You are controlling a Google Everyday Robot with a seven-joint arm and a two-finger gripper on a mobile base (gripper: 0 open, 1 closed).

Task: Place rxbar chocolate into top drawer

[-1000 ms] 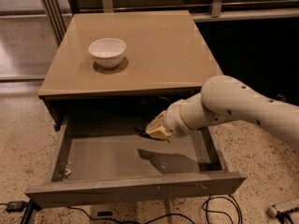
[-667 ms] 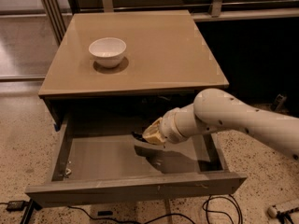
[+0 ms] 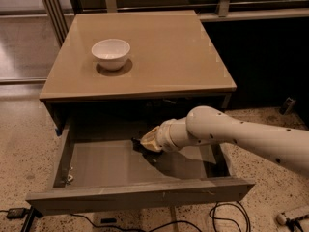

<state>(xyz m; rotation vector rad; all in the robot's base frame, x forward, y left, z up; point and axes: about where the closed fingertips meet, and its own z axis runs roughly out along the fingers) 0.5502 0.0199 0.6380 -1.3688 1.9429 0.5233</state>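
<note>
The top drawer [image 3: 96, 170] is pulled out below the tan table, its grey inside showing. My gripper [image 3: 142, 145] reaches from the right into the drawer's middle, low over the floor. A small dark piece at its tip looks like the rxbar chocolate [image 3: 137, 144], mostly hidden by the gripper's pale end. The white arm covers the drawer's right part.
A white bowl [image 3: 111, 53] stands on the table top [image 3: 164, 57] at the left. Cables [image 3: 227, 216] lie on the speckled floor in front of the drawer. A dark railing and wall stand behind and to the right.
The arm has moved left and lower into the drawer, carrying the gripper from the drawer's right part toward its middle.
</note>
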